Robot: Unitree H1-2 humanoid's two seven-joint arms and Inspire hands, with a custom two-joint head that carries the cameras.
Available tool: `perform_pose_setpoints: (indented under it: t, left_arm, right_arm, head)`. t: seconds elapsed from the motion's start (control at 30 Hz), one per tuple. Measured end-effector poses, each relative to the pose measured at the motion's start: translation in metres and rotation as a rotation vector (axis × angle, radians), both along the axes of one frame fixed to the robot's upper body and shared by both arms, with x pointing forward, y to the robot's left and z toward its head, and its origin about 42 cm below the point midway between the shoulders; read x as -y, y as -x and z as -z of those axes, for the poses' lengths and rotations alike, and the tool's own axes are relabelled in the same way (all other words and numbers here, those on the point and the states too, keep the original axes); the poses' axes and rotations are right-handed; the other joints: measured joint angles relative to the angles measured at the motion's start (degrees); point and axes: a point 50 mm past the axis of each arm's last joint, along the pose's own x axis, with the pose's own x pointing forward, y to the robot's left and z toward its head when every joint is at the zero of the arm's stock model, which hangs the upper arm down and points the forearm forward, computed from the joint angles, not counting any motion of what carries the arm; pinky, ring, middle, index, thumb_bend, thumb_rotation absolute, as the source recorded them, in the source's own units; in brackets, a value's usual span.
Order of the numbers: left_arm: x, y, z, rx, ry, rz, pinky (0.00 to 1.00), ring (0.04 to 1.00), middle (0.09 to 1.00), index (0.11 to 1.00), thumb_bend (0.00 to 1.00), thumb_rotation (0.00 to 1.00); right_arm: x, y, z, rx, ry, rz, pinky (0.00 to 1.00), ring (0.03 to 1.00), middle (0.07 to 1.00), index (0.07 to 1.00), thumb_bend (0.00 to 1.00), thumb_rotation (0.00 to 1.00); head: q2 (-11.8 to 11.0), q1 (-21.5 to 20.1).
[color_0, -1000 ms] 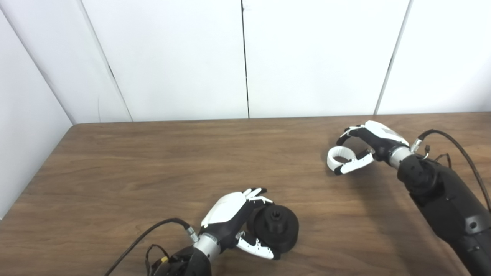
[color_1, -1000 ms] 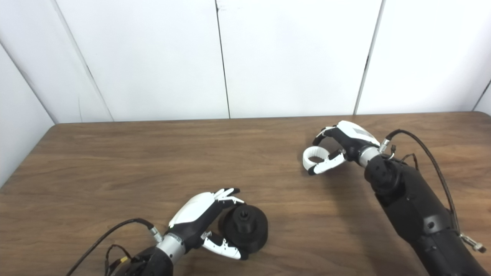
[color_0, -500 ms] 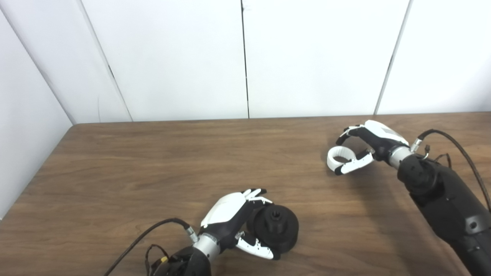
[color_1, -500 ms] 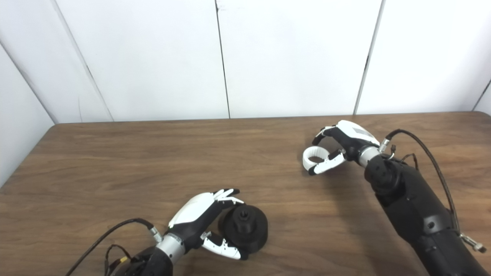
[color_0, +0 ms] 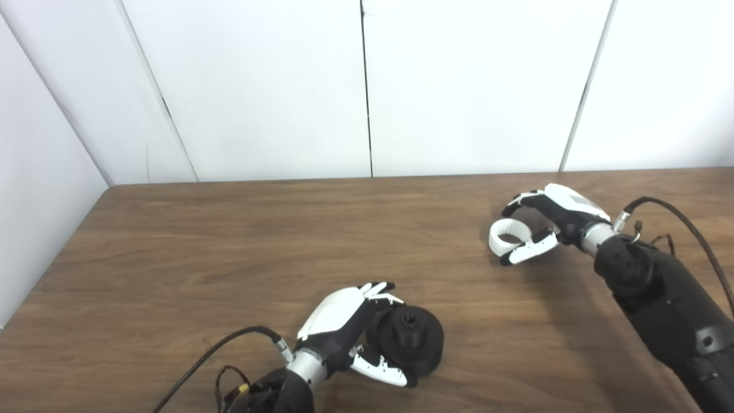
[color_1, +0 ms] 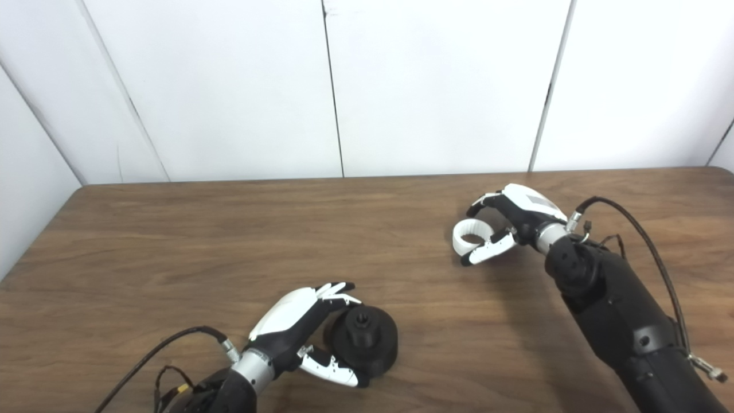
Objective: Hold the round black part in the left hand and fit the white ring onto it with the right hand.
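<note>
**Both hands open around their parts, nothing lifted yet**

You are looking at a brown wooden table [color_0: 229, 241] against plain white wall panels. Near the front edge, your left hand [color_0: 344, 327] is curled around the round black part [color_0: 410, 341], fingers over its far side and thumb under its near side; the part appears to rest on the wood. Compared with a second ago, this hand and the part have shifted very slightly to the left, so the hand seems to be settling rather than lifting.

Well apart, toward the back right, your right hand [color_0: 550, 221] arches over the white ring [color_0: 508, 236]. The thumb lies along the ring's near side and the fingers curve behind it. The hand has tilted a little since half a second ago, while the ring has stayed where it was. You cannot tell whether the fingers truly pinch it.

By my reading, both grasps need confirming before you bring the ring across.
</note>
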Motion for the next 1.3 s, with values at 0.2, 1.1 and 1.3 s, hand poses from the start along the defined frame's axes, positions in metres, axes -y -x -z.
perform_pose_setpoints:
  t: [0.2, 1.1, 1.3]
  left_arm:
    - [-0.0007, -0.0001, -0.0004, -0.002, 0.0, -0.001, 1.0, 1.0, 0.974, 0.732, 0.93, 0.26]
    - [-0.0019, 0.0001, -0.0021, -0.012, -0.005, 0.002, 1.0, 1.0, 0.98, 0.735, 0.93, 0.27]
    - [-0.0019, 0.0, -0.0022, -0.013, -0.007, 0.002, 1.0, 1.0, 0.98, 0.736, 0.93, 0.26]
  right_arm:
    - [0.0002, -0.0001, 0.0002, -0.001, 0.001, 0.001, 0.9, 0.98, 0.914, 0.735, 0.91, 0.32]
    - [0.0018, -0.0001, 0.0031, 0.003, 0.012, 0.003, 0.86, 0.971, 0.908, 0.69, 0.82, 0.27]
    - [0.0019, -0.0001, 0.003, 0.008, 0.011, 0.002, 0.85, 0.966, 0.904, 0.683, 0.82, 0.26]
  head:
    - [0.18, 0.0]
    - [0.18, 0.26]
    - [0.18, 0.18]
